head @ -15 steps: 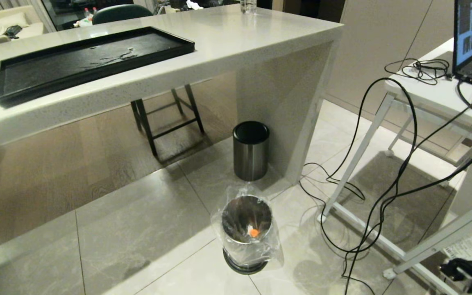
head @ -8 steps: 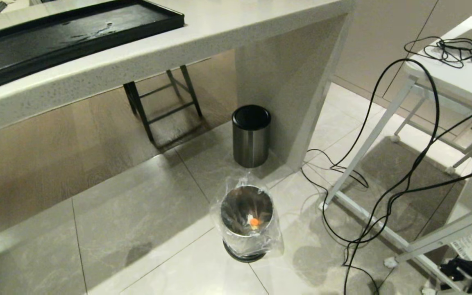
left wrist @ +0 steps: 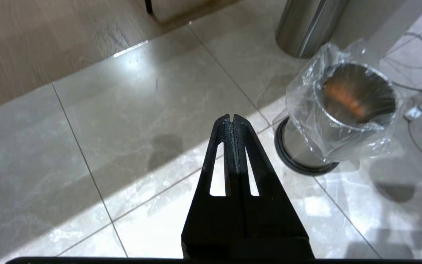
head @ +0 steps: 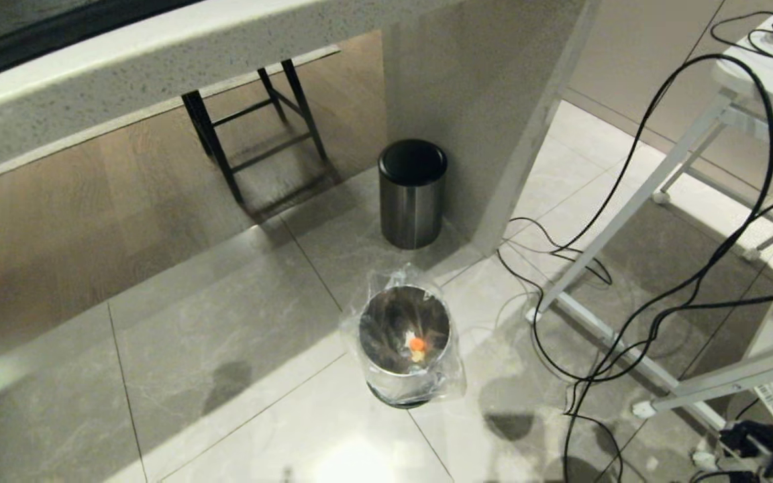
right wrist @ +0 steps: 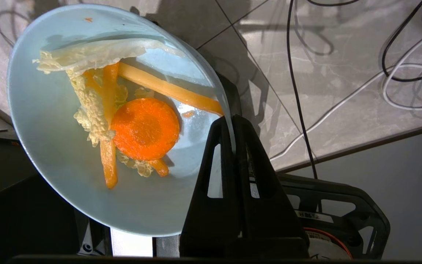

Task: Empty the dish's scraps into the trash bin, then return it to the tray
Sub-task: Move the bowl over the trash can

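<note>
Right claw (right wrist: 232,121) pinches the rim of the dish (right wrist: 60,154), one finger inside the rim and one outside, jaws nearly together on the thin wall. In the right wrist view the dish is held above the tiled floor, and the scraps (right wrist: 123,121) lie in it: a round carrot slice, several orange sticks, and pale yellow crinkled leaf pieces, one wide pale strip lying across the upper part. Dark cables (right wrist: 408,73) trail over the tiles beyond the dish.

Left claw (left wrist: 232,118) is closed with nothing in it, fingers pressed tip to tip, hanging over bare floor tiles. The bin (left wrist: 346,110) stands near it on the floor, its clear bag crinkled over the rim.

From the head view the bin (head: 404,335) stands on the tiles near the middle, open mouth up, with a small orange piece and a pale bit at its bottom. Behind it, well apart, stands a steel cylinder (head: 411,194) with a black lid, close to the bench's (head: 158,87) end panel. A thin black edge of the tray (head: 44,40) shows at the top left on the bench. A white table frame (head: 628,221) with black cables draped over it fills the right side. Chair legs (head: 252,127) show under the bench.
</note>
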{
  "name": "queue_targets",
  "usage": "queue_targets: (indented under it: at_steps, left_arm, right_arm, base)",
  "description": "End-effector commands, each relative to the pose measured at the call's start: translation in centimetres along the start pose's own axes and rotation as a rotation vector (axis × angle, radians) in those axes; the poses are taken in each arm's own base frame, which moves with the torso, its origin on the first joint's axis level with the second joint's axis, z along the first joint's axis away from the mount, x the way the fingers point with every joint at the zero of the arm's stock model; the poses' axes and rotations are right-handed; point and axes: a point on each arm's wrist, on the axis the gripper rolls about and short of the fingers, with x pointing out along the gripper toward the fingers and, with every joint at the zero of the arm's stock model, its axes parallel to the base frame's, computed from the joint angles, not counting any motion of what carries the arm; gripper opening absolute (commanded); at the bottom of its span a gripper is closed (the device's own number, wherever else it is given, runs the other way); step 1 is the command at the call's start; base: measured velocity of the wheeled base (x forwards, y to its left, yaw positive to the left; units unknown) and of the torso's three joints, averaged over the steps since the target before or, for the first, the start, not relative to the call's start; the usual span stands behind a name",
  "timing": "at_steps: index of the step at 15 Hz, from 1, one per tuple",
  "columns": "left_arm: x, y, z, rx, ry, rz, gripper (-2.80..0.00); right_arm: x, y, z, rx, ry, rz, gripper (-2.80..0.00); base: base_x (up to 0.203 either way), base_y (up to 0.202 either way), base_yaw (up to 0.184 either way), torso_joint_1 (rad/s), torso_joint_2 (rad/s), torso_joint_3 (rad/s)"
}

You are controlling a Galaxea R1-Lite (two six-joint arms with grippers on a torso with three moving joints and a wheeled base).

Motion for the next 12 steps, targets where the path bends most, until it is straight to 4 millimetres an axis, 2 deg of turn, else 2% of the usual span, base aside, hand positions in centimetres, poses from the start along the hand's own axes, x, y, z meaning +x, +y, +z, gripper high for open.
queue_targets:
  at_steps: [1, 12]
  left_arm:
    - [0.01, 0.00, 0.01, -0.001, 0.000, 0.002, -2.80]
    - [0.01, 0.00, 0.01, -0.001, 0.000, 0.002, -2.80]
  right_arm:
    - [0.05, -0.01, -0.05, 0.001, 0.006, -0.002, -2.80]
    - [0.01, 0.04, 0.06, 0.000, 0.002, -0.002, -2.80]
  base:
    - [0.000, 0.000, 0.000, 0.005, 0.01, -0.196]
    - [0.000, 0.000, 0.000, -0.002, 0.00, -0.196]
